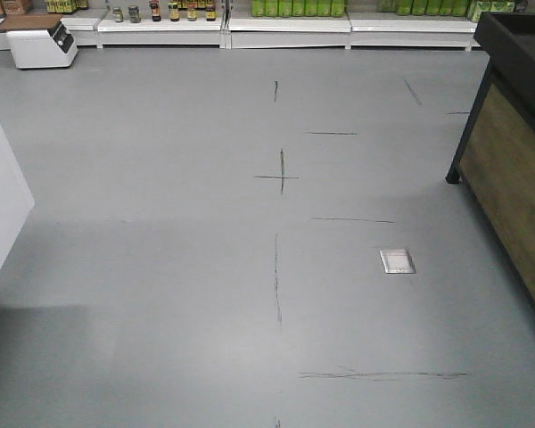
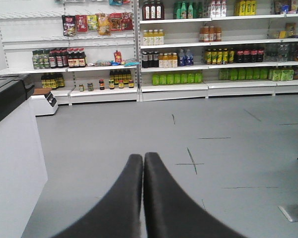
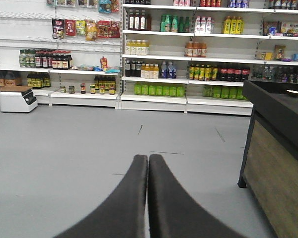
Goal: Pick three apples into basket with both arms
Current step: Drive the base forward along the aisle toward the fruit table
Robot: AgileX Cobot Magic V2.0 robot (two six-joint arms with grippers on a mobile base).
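1. Left pincer (image 2: 143,158) is clenched, tips touching, gripping nothing. Right pincer (image 3: 148,159) is the same.
2. No apples or basket in any view, just floor (image 1: 160,267) ahead of both pincers and shelves (image 2: 174,64) beyond.
3. I judge nothing is picked yet. Next I must find the fruit, perhaps on the dark surface (image 3: 283,119) right of the right pincer, then open.

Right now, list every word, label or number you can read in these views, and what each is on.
None can be read.
Hanging snack packets: print too blurred.
Shelf bottles: labels too small.
White machine: panel unreadable.
Floor: only drawn lines and a cross, no writing.
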